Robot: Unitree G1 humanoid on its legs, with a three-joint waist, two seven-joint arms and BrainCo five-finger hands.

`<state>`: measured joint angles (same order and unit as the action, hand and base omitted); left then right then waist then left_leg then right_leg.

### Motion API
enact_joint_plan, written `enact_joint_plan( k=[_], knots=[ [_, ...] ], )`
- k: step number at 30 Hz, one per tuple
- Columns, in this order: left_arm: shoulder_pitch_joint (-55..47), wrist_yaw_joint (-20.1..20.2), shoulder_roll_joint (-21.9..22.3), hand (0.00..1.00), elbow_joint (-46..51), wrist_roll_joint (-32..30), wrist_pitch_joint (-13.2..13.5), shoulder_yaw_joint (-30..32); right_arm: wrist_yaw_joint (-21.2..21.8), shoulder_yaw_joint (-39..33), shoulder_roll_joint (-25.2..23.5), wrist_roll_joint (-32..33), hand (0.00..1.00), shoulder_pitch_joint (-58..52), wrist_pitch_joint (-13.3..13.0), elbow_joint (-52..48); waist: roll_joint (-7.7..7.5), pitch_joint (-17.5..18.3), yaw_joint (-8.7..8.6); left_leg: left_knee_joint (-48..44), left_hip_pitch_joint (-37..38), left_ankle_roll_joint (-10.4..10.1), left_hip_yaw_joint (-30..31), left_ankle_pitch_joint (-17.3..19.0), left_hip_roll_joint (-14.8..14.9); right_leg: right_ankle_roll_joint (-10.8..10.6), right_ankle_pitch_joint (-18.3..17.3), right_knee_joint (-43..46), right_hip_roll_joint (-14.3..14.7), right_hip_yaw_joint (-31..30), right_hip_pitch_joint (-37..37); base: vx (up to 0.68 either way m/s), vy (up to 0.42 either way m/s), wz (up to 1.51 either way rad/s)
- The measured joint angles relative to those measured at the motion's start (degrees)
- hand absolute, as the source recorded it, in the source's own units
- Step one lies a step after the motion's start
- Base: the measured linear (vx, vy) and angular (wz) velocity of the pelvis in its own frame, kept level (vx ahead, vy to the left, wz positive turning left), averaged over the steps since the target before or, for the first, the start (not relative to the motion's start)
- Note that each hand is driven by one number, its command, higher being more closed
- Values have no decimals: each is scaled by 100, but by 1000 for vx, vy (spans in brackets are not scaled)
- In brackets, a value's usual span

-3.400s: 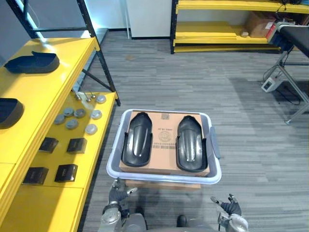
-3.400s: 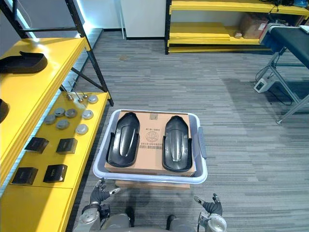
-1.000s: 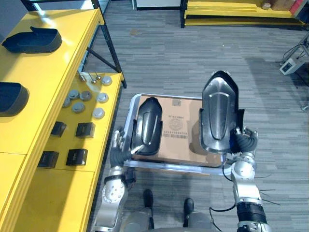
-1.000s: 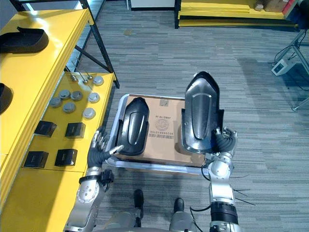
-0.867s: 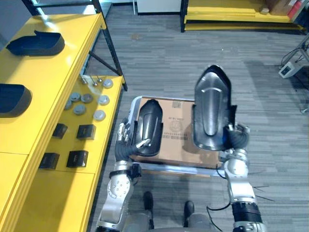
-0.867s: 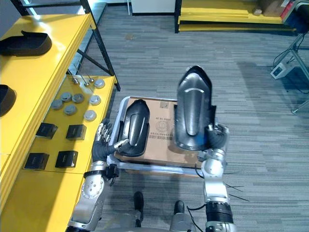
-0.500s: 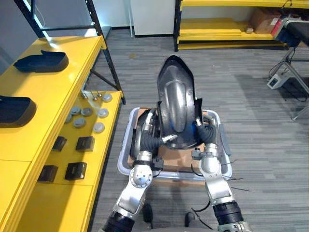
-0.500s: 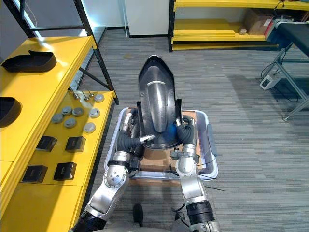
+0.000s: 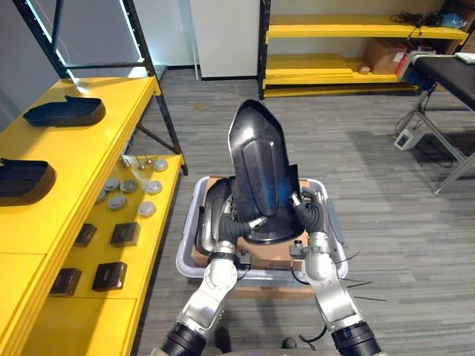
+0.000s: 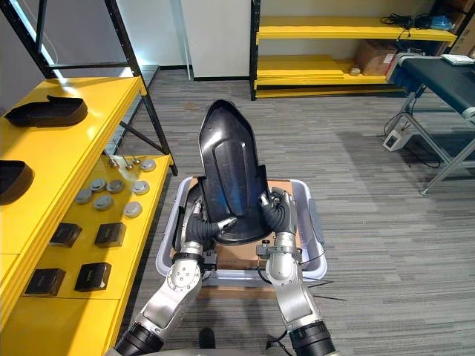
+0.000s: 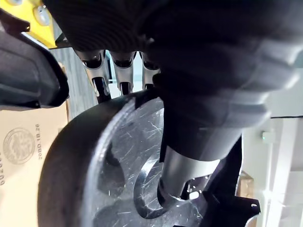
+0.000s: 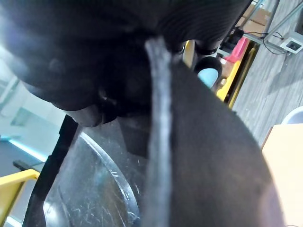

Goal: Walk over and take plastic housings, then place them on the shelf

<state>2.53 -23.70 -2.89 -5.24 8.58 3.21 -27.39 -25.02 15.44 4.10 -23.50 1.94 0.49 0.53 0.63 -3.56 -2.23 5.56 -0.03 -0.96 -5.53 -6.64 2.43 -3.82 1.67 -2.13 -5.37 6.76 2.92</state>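
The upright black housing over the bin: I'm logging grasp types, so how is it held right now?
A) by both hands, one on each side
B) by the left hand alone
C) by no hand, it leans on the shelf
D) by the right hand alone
A: the left hand grips the lower left edge of the housing and the right hand its lower right edge, above the bin.

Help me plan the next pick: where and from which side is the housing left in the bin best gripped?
Likely its long side rims near the robot-side end, from above and the left: the remaining housing lies flat, lengthwise, in the bin's left half, while the lifted housing, held in the left hand and right hand, hides its right side.
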Motion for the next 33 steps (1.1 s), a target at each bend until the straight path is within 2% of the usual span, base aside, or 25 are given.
enact_joint_plan(
  k=[4,12,17,20,22,26,28,33],
  knots=[
    [0,-20,-164,100,-13,101,-4,121,142,342,100,110,0,-48,-38,-107,8,45,1,0,-5,-29,-3,-11,44,19,9,-12,44,-5,5,0,0,0],
    [2,200,-322,100,-12,206,29,327,771,530,430,427,0,-131,-449,-187,-6,92,11,27,3,-38,42,-16,45,21,8,-28,56,52,58,-4,-5,3],
    [-23,384,-303,100,105,199,34,584,1203,618,806,991,0,-64,-662,-504,-2,100,24,32,37,-38,39,-16,38,2,-14,-6,84,56,56,0,0,0],
    [-141,492,-299,100,545,144,90,759,1420,561,1057,1272,0,-9,-736,-934,-1,101,23,32,54,-38,33,-16,39,5,-28,4,85,57,57,0,0,0],
    [-146,501,-298,100,677,38,169,851,1522,411,1131,1500,0,-10,-869,-1181,-1,101,29,33,57,-38,36,-16,41,5,-32,5,90,61,63,0,0,0],
    [-243,530,-290,100,733,-30,198,1186,1532,-352,1114,2195,0,-9,-1164,-1826,6,108,8,35,58,-38,35,-16,40,-16,-48,5,89,73,63,0,0,0],
    [-526,603,-274,100,737,-27,197,1481,1532,-1017,1064,2654,0,-53,-1388,-2077,-4,129,-7,36,58,-37,28,-15,40,-14,-58,4,89,76,55,0,0,0],
    [-1023,621,-158,100,992,-25,196,1947,1508,-2461,525,3407,0,-649,-1560,-1970,-17,162,-11,38,33,-44,59,-10,37,8,-114,4,88,108,47,0,0,3]
  ],
)
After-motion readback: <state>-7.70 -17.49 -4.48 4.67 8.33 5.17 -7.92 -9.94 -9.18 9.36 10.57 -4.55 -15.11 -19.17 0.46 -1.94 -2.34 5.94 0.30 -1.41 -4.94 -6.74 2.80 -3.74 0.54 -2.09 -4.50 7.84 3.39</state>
